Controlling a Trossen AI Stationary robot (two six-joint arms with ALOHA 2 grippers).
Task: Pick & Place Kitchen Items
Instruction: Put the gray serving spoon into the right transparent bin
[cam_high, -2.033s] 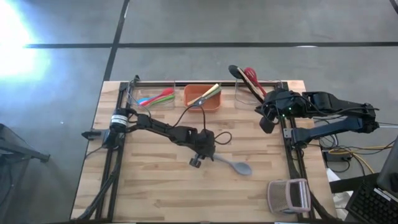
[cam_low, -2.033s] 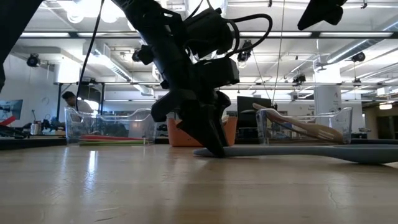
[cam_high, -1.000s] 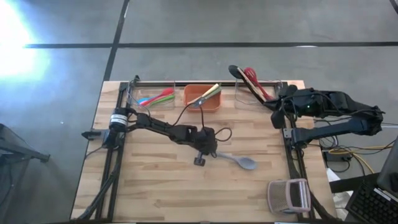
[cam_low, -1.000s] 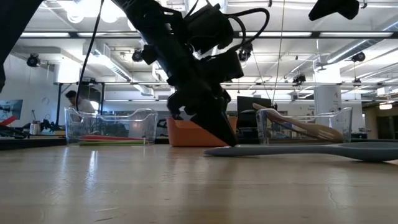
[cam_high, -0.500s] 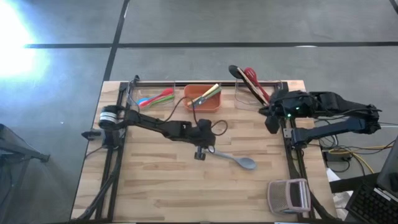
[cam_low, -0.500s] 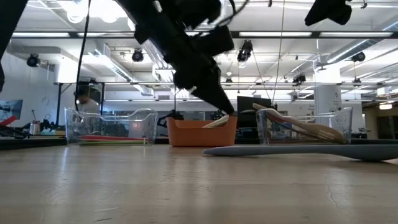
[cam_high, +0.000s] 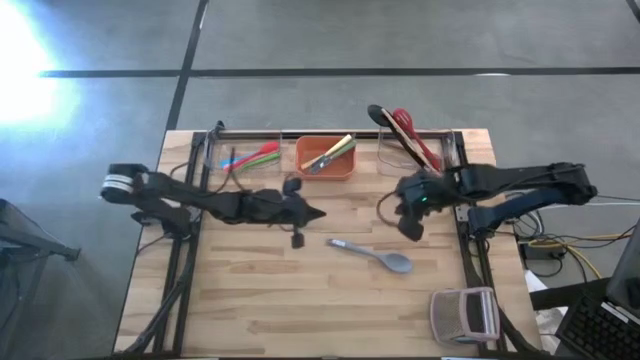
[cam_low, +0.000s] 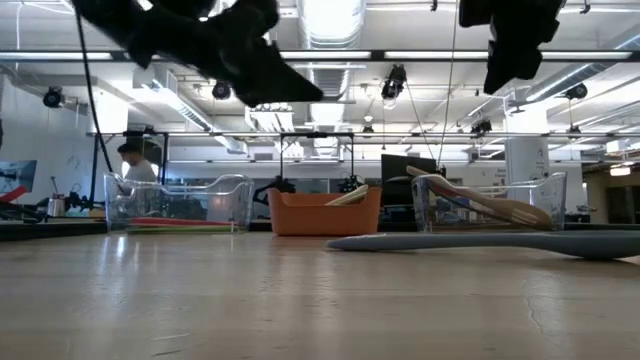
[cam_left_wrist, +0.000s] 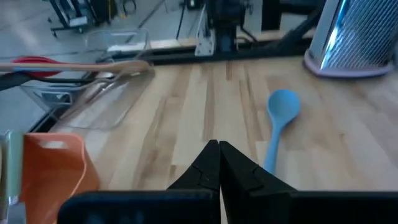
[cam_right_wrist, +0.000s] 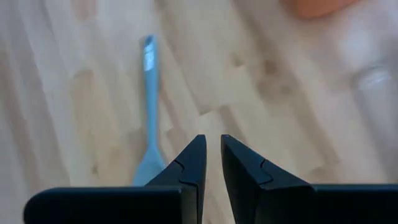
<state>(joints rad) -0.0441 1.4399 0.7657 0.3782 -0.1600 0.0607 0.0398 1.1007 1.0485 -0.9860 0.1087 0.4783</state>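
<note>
Wooden table (cam_high: 250, 300): wide bare planks across the near half; far edge lined by three bins, side edges by dark rails.

Grey-blue spoon (cam_high: 372, 255): flat on the boards right of centre, bowl toward the right near corner, handle toward the middle; apart from both grippers, open wood all round.

Left gripper (cam_high: 316, 213): above the table left of the spoon, fingers clenched tip to tip, holding nothing; pressed together in left wrist view (cam_left_wrist: 219, 163).

Right gripper (cam_high: 408, 228): raised near the right rail, just beyond the spoon's bowl; fingers nearly together with a slim gap, nothing between them (cam_right_wrist: 211, 163).

Left clear bin (cam_high: 212, 150): red, green, blue utensils (cam_high: 252, 157) lying inside.

Orange bin (cam_high: 325, 165): centre of far edge, pale wooden utensil (cam_high: 331, 152) leaning out.

Right clear bin (cam_high: 450, 140): black, red and wooden utensils (cam_high: 400, 128) slanting over the far rim.

Grater (cam_high: 464, 315): near right corner, well apart from the spoon.

Low view only: lit room with ceiling lamps, a person (cam_low: 132, 160) behind the left bin.

High and left wrist views: grey floor around the table
</note>
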